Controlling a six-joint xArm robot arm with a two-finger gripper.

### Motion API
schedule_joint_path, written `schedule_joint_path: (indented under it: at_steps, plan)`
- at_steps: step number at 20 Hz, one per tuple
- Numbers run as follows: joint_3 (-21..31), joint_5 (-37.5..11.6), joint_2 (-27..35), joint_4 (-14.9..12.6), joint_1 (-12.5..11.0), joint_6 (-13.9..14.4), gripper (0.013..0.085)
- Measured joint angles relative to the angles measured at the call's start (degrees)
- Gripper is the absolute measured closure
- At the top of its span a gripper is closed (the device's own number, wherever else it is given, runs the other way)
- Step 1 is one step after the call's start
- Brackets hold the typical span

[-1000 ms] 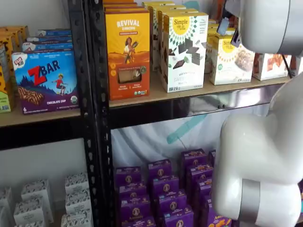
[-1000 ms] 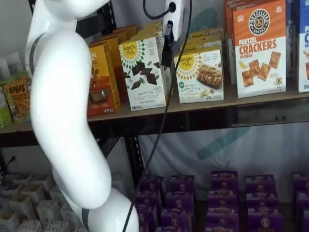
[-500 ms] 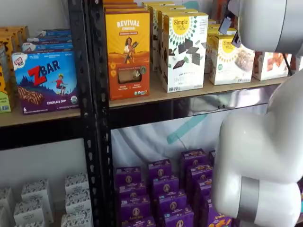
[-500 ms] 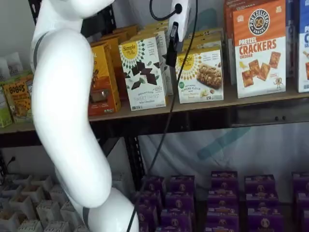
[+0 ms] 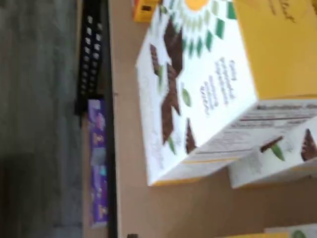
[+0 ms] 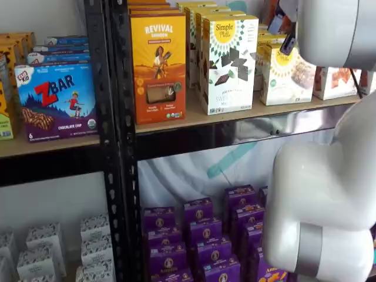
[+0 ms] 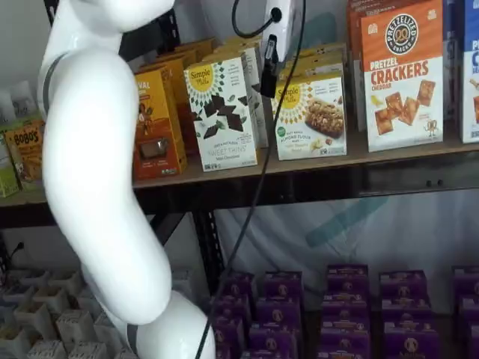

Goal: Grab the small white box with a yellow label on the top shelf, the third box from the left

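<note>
The small white box point(image 7: 310, 116) stands on the top shelf point(image 7: 314, 166), with a yellow round logo and a pale cookie picture on its front. In a shelf view point(image 6: 286, 75) the white arm hides part of it. My gripper point(image 7: 269, 84) hangs in front of the shelf, just left of this box's upper edge, between it and the taller white box with chocolate squares point(image 7: 223, 112). Only one black finger shows, side-on, but the gripper is open. The gripper also shows in a shelf view point(image 6: 288, 46). The wrist view shows the taller box point(image 5: 198, 94) close up on the tan shelf board point(image 5: 130, 178).
An orange-yellow Revival box point(image 6: 158, 67) stands left of the taller box. A Pretzel Crackers box point(image 7: 403, 75) stands right of the small box. Z Bar boxes point(image 6: 56, 103) fill the neighbouring bay. Purple boxes point(image 7: 344, 299) sit below. My white arm point(image 7: 97, 187) and cable point(image 7: 258, 172) hang in front.
The gripper has moved a little to the right, closer to the small white box. The boxes have not moved.
</note>
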Motion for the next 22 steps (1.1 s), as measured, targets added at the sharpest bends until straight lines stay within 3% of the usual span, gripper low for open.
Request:
schedule_joint_path:
  at_steps: [6,12,22]
  plan:
    - [-0.03,-4.56,0.48,-6.36,4.61,1.80,0.0130]
    - [-4.80,-2.36,4.76,-9.13,5.97,2.81,0.0130]
    - [-11.99,0.99,11.50,-16.87,8.42,3.71,0.0130]
